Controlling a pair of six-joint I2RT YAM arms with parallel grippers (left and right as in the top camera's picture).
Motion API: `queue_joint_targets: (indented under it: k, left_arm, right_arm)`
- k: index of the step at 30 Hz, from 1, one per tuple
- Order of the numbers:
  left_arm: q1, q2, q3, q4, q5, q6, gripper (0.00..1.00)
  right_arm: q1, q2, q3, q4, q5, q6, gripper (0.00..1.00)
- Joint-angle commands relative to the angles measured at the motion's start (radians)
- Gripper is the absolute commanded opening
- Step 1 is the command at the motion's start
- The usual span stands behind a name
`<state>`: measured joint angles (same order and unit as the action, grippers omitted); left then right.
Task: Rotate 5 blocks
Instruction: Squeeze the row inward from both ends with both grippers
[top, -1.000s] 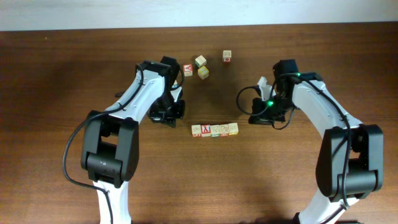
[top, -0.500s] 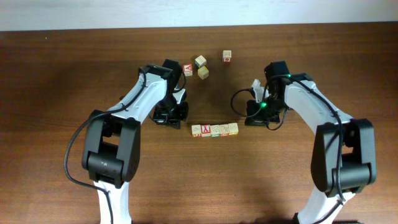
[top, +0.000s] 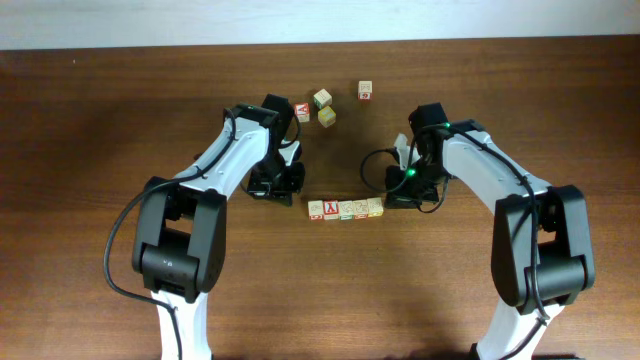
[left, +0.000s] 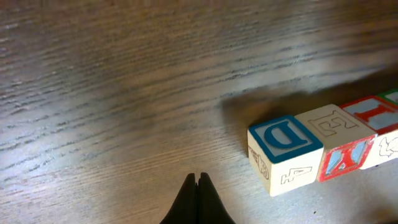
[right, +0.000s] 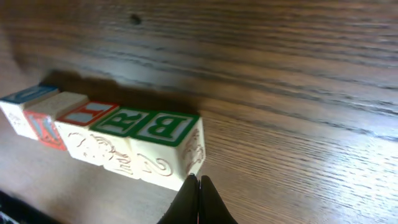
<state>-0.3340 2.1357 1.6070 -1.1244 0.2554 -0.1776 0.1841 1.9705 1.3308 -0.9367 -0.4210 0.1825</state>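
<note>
Right hand and left hand, each pressed together, flank the row of blocks.

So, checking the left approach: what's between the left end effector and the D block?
Just bare table: the left wrist view shows wood between the left end effector and the D block.

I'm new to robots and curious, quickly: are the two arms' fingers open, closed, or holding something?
Left gripper: fingers closed, holding nothing.
Right gripper: fingers closed, holding nothing, tips beside the green B block.
</note>
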Motion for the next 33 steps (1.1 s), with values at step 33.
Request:
queue_joint_targets:
  k: [33]
  left_arm:
    - [-0.005, 0.009, -0.005, 0.026, 0.015, -0.009, 0.00]
  right_arm:
    - [0.039, 0.019, -0.058, 0.055, 0.030, 0.088, 0.04]
